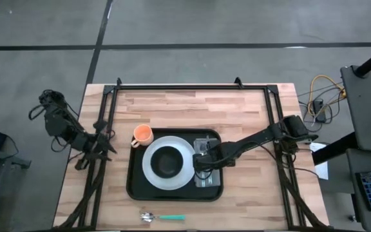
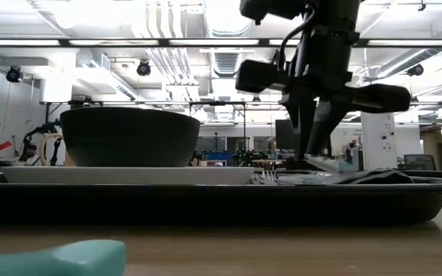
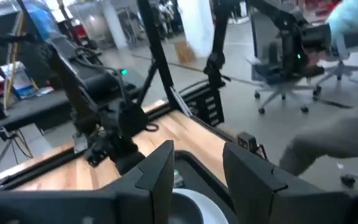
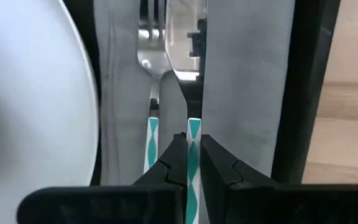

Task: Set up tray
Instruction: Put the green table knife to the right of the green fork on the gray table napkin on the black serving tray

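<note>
Tray (image 1: pixel 136 187), large, flat and black with rounded corners and a low rim, lies near the middle of the light wooden desk (image 1: pixel 192 106), toward its 6 o'clock edge; it is roughly square, its slightly longer side running 9 to 3 o'clock. On it a round white plate (image 1: pixel 151 169) carries a dark bowl (image 1: pixel 167 161). At the tray's 3 o'clock side a grey folded napkin (image 4: pixel 247 81) bears a fork (image 4: pixel 151 93) and a knife (image 4: pixel 188 87) with teal-patterned handles, side by side, long axes 12 to 6 o'clock. The right pincer (image 4: pixel 193 163) is closed narrow on the knife handle. An orange cup (image 1: pixel 143 135) stands at the tray's 11 o'clock corner. A teal-handled spoon (image 1: pixel 163 218) lies on the desk at 6 o'clock, lengthwise 9 to 3. The left pincer (image 3: pixel 197 171) hangs part open and empty at the desk's 9 o'clock edge.
</note>
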Tool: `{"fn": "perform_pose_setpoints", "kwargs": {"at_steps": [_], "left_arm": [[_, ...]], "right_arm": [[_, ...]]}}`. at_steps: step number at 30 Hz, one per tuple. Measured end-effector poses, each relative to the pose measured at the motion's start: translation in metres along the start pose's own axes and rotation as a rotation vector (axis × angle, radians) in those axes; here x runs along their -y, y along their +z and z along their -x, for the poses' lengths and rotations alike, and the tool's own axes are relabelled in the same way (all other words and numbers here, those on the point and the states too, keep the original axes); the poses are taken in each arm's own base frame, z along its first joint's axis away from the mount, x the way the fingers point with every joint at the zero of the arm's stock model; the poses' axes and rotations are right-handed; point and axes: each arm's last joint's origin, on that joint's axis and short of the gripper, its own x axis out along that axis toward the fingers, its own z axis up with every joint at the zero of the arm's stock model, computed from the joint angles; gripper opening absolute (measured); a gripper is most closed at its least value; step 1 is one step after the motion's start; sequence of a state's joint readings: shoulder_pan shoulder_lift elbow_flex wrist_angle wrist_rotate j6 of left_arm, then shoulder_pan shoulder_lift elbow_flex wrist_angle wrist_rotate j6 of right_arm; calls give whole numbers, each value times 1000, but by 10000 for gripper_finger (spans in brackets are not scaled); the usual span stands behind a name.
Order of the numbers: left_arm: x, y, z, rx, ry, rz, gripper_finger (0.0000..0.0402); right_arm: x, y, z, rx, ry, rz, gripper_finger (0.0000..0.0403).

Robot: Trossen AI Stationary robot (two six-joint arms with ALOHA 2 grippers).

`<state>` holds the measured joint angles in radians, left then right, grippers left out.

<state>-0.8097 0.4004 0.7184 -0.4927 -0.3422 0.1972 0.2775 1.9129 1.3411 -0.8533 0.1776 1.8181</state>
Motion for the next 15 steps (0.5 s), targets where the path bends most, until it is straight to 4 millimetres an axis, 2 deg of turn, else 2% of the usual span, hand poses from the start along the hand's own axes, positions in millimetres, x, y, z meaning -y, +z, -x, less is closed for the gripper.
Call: {"fn": "perform_pose_setpoints", "kwargs": {"at_steps": [4,15], "left_arm": [[2,-8,-1,-19,-9,-8,120],[5,-9,-7,-42,-23,-11,120]], "right_arm": [[-1,-1,-8,-14,-24,-4,11],[-3,-5,-26,-38,-47,11,11]]}}
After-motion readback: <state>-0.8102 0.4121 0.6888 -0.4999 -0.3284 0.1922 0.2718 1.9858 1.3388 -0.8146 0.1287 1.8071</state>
